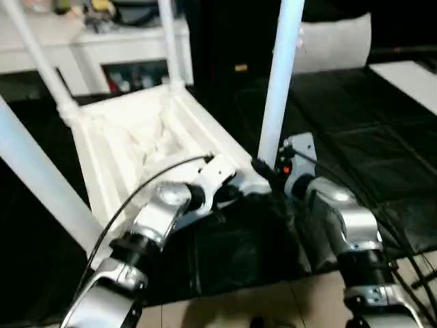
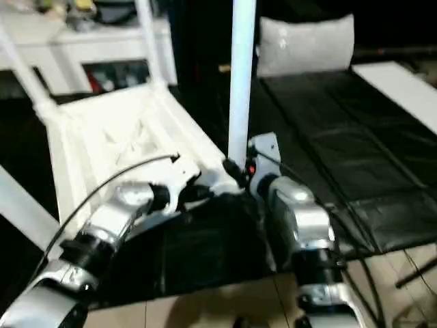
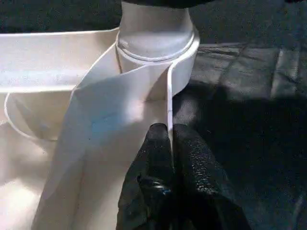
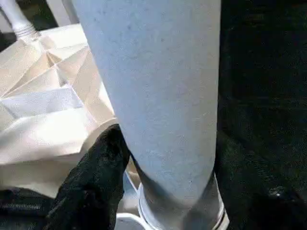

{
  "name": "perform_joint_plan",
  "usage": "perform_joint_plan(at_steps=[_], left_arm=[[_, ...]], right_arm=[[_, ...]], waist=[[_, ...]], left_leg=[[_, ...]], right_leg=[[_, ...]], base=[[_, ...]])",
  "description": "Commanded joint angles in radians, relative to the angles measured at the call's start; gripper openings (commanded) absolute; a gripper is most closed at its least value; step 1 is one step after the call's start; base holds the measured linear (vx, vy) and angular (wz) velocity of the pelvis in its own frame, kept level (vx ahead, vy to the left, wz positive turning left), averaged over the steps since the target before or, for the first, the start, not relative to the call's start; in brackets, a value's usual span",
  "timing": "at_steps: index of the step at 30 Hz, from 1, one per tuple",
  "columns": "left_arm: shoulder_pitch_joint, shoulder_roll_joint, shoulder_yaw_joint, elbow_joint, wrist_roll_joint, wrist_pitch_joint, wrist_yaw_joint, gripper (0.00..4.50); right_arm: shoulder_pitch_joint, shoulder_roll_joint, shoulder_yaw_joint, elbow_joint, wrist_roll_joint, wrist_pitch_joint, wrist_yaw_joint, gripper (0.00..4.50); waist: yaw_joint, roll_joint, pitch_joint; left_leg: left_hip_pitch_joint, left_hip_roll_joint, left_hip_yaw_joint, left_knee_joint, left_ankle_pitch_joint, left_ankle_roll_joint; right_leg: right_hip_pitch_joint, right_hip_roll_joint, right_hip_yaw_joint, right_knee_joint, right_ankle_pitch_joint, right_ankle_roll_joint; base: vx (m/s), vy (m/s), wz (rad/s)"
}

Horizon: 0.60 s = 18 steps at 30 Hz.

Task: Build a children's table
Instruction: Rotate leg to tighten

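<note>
The children's table [image 1: 130, 143] lies upside down on the black-covered work table [image 1: 355, 143], its white ribbed underside facing up. Legs stand up from the corner sockets: two at the far corners [image 1: 41, 65] [image 1: 171, 48], one at the near left [image 1: 34, 178], and one at the near right [image 1: 280, 75]. My left gripper [image 3: 170, 143] is shut on the thin rim wall of the top, just beside the near right socket [image 3: 156, 52]. My right gripper [image 1: 268, 171] sits at the base of the near right leg [image 4: 163, 96], which rises close in front of its wrist.
A white shelf unit [image 1: 102, 41] with small items stands behind the table at the back left. A pale cushion [image 1: 334, 41] rests at the back, with a white board [image 1: 410, 78] at the far right. The work table's front edge gives way to tan floor [image 1: 273, 307].
</note>
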Motion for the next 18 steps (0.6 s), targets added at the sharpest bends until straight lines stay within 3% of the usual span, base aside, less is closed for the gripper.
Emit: perform_joint_plan(at_steps=[1, 2, 4, 9, 13, 14, 18], left_arm=[[-0.047, -0.014, 0.009, -0.085, -0.037, -0.039, -0.011, 0.0], [-0.046, -0.005, 0.006, -0.085, -0.037, -0.046, -0.02, 0.0], [-0.044, 0.018, 0.007, -0.079, -0.04, -0.069, -0.045, 0.0], [-0.032, 0.059, 0.006, -0.059, -0.038, -0.131, -0.095, 0.0], [-0.01, 0.096, -0.006, -0.051, -0.052, -0.186, -0.179, 0.0], [-0.009, 0.101, -0.007, -0.048, -0.055, -0.196, -0.19, 0.0], [-0.013, 0.122, -0.012, -0.021, -0.064, -0.232, -0.248, 0.0]], right_arm=[[0.016, 0.021, 0.026, -0.024, 0.019, 0.009, 0.011, 3.13], [0.023, 0.015, 0.029, -0.031, 0.021, -0.001, 0.025, 3.21], [0.044, -0.018, 0.04, -0.052, 0.024, -0.024, 0.073, 3.45], [0.076, -0.105, 0.033, -0.067, 0.035, -0.082, 0.186, 3.91], [0.091, -0.205, 0.017, -0.068, 0.087, -0.102, 0.36, 4.26], [0.094, -0.219, 0.018, -0.069, 0.094, -0.107, 0.388, 4.35], [0.102, -0.299, 0.048, -0.066, 0.117, -0.13, 0.545, 4.47]], waist=[[0.008, -0.011, -0.083], [0.012, -0.006, -0.083], [0.017, -0.01, -0.086], [0.042, -0.007, -0.096], [0.059, -0.006, -0.091], [0.066, -0.009, -0.087], [0.078, -0.02, -0.082]], left_leg=[[-0.011, 0.0, 0.003, -0.054, -0.189, 0.079], [-0.01, 0.007, 0.002, -0.058, -0.173, 0.088], [-0.013, 0.008, 0.004, -0.058, -0.154, 0.099], [-0.015, 0.017, 0.004, -0.053, -0.036, 0.147], [-0.012, 0.018, 0.01, -0.053, -0.057, 0.158], [-0.01, 0.017, 0.014, -0.056, -0.092, 0.149], [-0.003, 0.015, 0.021, -0.059, -0.142, 0.121]], right_leg=[[0.071, -0.047, 0.039, -0.089, -0.471, 0.011], [0.068, -0.047, 0.046, -0.078, -0.413, -0.029], [0.072, -0.049, 0.052, -0.067, -0.365, -0.06], [0.075, -0.054, 0.067, -0.03, -0.174, -0.136], [0.075, -0.053, 0.069, -0.034, -0.199, -0.14], [0.074, -0.053, 0.069, -0.042, -0.259, -0.126], [0.067, -0.049, 0.071, -0.054, -0.359, -0.095]], base=[[0.0, 0.0, 0.0], [0.0, 0.0, 0.0], [0.0, 0.0, 0.0], [0.0, 0.0, 0.0], [0.0, 0.0, 0.0], [0.0, 0.0, 0.0], [0.0, 0.0, 0.0]])
